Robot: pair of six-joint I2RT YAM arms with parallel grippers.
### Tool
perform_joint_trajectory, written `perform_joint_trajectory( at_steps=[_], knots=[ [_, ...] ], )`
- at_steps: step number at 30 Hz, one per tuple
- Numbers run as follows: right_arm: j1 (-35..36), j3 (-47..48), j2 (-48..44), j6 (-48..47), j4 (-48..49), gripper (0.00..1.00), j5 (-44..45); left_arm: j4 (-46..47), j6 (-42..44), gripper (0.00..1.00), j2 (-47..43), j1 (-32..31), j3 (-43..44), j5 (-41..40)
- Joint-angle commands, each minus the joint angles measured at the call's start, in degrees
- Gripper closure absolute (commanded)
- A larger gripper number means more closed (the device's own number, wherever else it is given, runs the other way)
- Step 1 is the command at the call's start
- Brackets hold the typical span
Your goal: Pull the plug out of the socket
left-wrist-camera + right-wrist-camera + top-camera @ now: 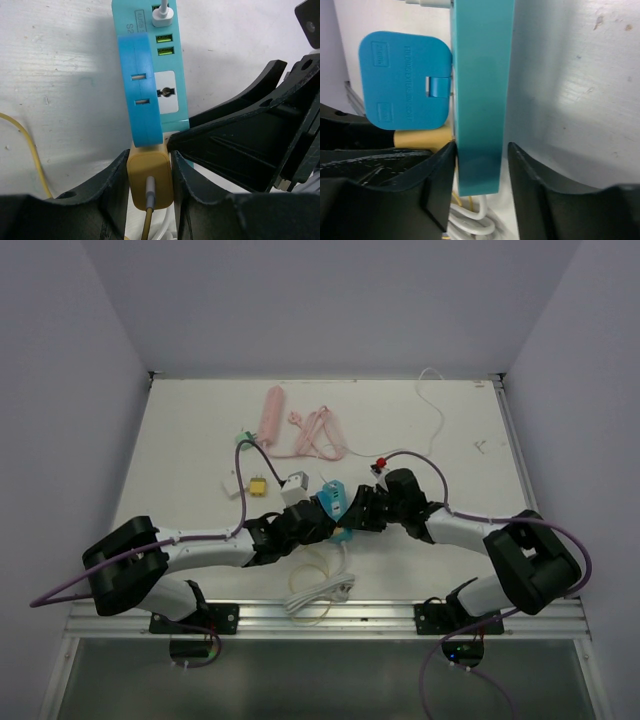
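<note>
The weak point is the hold on the power strip [481,100]. The right fingers [535,190] straddle the strip edge-on at one end. One finger touches it and the other looks a sliver off, so I cannot tell whether they truly clamp it. If they do not, a pull on the yellow plug [150,175] would probably drag the whole strip along instead of freeing the pins.

The left fingers [110,200] are closed on that plug, pressing both its sides. They sit close to the yellow cable [148,222], so a slanted pull could slide them off or bend the pins.

The plug is seated in the strip's face at the same end, right against the blue adapter [140,90]. The adapter is plugged in beside it and could get knocked. At the strip's far end sits a white connector [162,15], and its lead may tug back.

Both arms lie low over the surface [190,440]. The left arm [200,548] reaches in from the strip's left and the right arm [465,528] from its right, with the wrists meeting at the strip.
</note>
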Motion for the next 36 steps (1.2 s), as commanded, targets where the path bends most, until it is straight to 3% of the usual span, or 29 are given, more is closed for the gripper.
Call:
perform_joint_trajectory(
  at_steps=[1, 3, 4, 6, 8, 20, 26, 31, 36],
  knots=[
    [0.8, 1.2, 0.7, 0.0, 1.6, 0.54, -1.0, 4.4, 0.5, 0.90, -2.0, 0.4, 1.1, -0.4],
    [0.9, 1.8, 0.1, -0.2, 1.0, 0.62, -0.6, 1.6, 0.1, 0.89, -2.0, 0.4, 2.6, -0.4],
    [1.4, 2.0, -0.2, -0.9, -0.4, 0.75, 0.2, 0.6, 0.0, 0.86, -2.0, 0.4, 3.2, -0.4],
    [1.8, 3.3, -1.5, -2.1, -2.6, 0.91, 1.7, -2.7, -0.4, 0.81, -2.0, 0.4, 4.7, -0.4],
    [2.5, 4.1, -3.3, -3.6, -5.7, 0.99, 3.8, -4.9, -0.8, 0.73, -1.7, 0.3, 5.5, -0.4],
    [3.9, 6.5, -6.6, -7.4, -12.0, 1.00, 9.3, -9.1, -2.4, 0.34, -0.9, 0.6, 7.6, 2.4],
    [4.3, 6.2, -6.7, -7.5, -12.0, 1.00, 9.9, -9.5, -2.9, 0.35, 0.9, 0.9, 7.9, 4.0],
    [4.4, 6.3, -7.2, -8.1, -13.6, 1.00, 11.0, -10.8, -4.3, 0.44, 3.0, 1.4, 8.2, 6.6],
    [4.4, 6.2, -7.0, -8.1, -13.4, 1.00, 10.9, -11.1, -4.8, 0.45, 4.4, 1.5, 8.3, 7.6]
  ],
)
